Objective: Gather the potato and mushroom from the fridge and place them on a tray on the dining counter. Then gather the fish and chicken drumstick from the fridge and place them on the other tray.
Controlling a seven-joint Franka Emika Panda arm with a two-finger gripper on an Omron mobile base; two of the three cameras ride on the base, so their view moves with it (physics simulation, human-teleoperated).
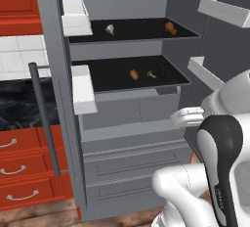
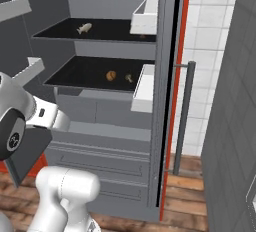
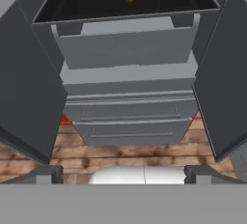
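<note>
Hanging spread wide and empty, the gripper (image 3: 123,175) faces the open fridge (image 1: 127,138) from in front of its two drawers, its fingertips (image 3: 48,174) far apart at the bottom of the hand view. On the lower black shelf (image 1: 166,77), the potato (image 1: 134,74) and mushroom (image 1: 152,74) lie near each other around its middle. On the upper shelf (image 1: 146,30), the fish (image 1: 110,29) sits toward the left, and the chicken drumstick (image 1: 170,27) near the right edge.
</note>
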